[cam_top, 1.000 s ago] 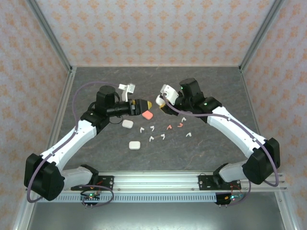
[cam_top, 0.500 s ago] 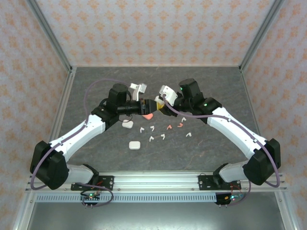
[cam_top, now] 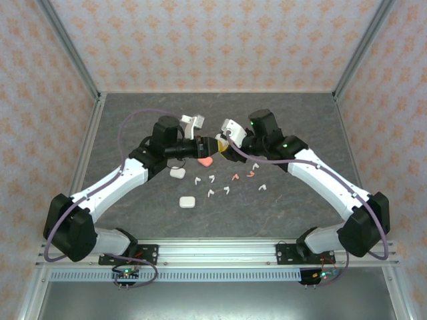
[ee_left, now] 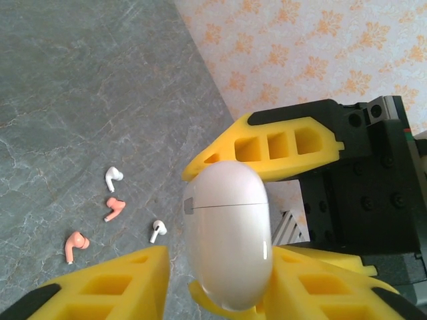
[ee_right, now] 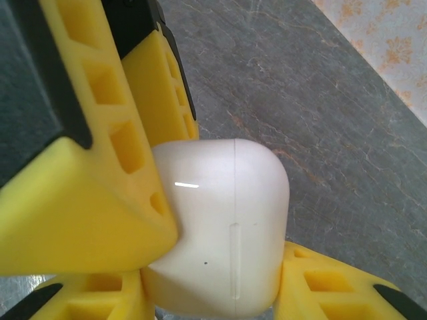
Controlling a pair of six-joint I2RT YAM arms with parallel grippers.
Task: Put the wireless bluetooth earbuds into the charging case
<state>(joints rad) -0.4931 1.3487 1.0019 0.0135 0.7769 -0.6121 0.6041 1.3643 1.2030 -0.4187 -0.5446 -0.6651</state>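
Note:
A white charging case [ee_left: 227, 233] hangs in the air where both grippers meet above the table's middle. My right gripper [ee_right: 213, 273] is shut on the case [ee_right: 220, 227], one finger on each of its ends. My left gripper [ee_left: 223, 257] straddles the same case: its right finger touches, while a thin strip of table still shows beside the left finger. From above, the left gripper [cam_top: 203, 148] and right gripper [cam_top: 218, 148] stand tip to tip. Several white earbuds [cam_top: 211, 178] and two coral earbuds [cam_top: 235, 176] lie on the table just in front; two white earbuds [ee_left: 113, 177] and both coral earbuds [ee_left: 115, 208] show beside the case.
A coral case [cam_top: 205, 161] lies on the table under the grippers. Two more white cases [cam_top: 177, 172] [cam_top: 187, 201] rest to the front left. Metal posts and patterned walls enclose the grey table [cam_top: 287, 120].
My left arm swung right to meet the right gripper, and its jaws have narrowed round the white case. The right arm held still with the case.

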